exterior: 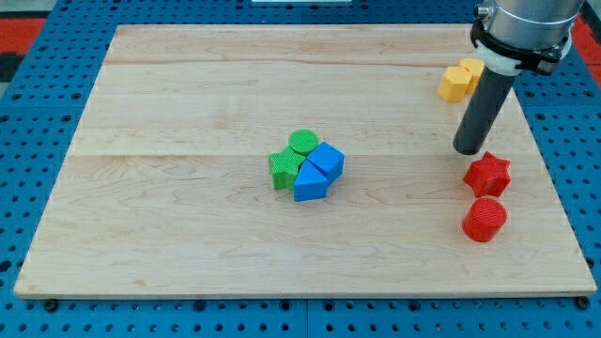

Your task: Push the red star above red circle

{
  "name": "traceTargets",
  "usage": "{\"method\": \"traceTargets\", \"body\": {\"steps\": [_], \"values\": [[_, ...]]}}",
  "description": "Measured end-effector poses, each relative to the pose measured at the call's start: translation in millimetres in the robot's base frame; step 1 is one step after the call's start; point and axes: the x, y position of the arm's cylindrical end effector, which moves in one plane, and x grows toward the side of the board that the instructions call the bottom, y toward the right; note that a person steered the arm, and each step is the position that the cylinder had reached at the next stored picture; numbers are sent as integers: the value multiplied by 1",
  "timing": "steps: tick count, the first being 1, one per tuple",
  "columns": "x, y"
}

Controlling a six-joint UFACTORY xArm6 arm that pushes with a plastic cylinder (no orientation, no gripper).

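Note:
The red star (487, 175) lies near the board's right edge, directly above the red circle (485, 219), with a small gap between them. My tip (468, 149) rests on the board just above and left of the red star, close to it or touching its upper left point; I cannot tell which. The dark rod rises from the tip to the arm at the view's top right.
Two yellow blocks (460, 80) sit at the top right, partly behind the rod. A cluster of a green circle (302, 142), a green star-like block (285, 168) and two blue blocks (317, 172) sits at the middle of the wooden board (188, 141).

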Motion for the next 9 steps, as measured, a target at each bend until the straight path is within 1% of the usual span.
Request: {"method": "traceTargets", "body": {"steps": [2, 4, 5, 7, 9], "values": [[0, 0], [8, 43], [16, 49], [41, 41], [45, 41]]}}
